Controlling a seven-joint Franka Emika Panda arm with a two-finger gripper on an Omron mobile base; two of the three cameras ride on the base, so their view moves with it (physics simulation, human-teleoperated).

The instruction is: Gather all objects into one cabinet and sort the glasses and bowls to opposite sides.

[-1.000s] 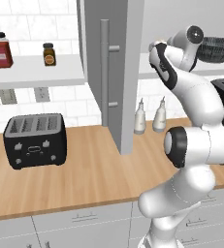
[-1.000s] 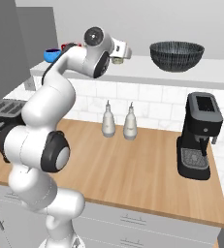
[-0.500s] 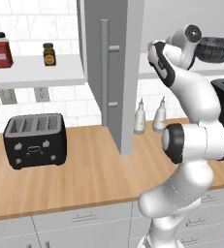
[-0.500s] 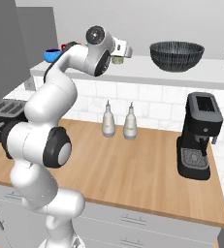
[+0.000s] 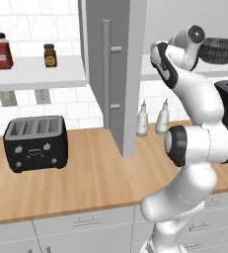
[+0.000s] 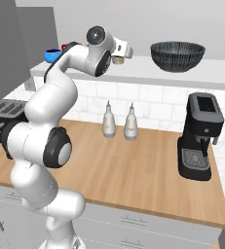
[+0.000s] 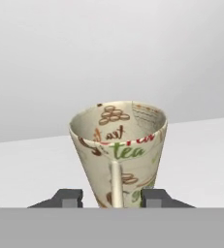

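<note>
**Beige tumbler going onto the cabinet shelf**

White cabinet shelf, grey back wall. Jaws narrow, clamped on beige tumbler, low over shelf. Dark bowl at its 3 o'clock; blue bowl and red cup at 9. Set it beside the red cup, upright, before releasing.

Shelf: wide bowl right, small bowl left.
Tumbler: between the tool tips.
Surface: bottles behind, coffee machine right.

Base views flank the arm; hand view hugs the beige tumbler.
</note>
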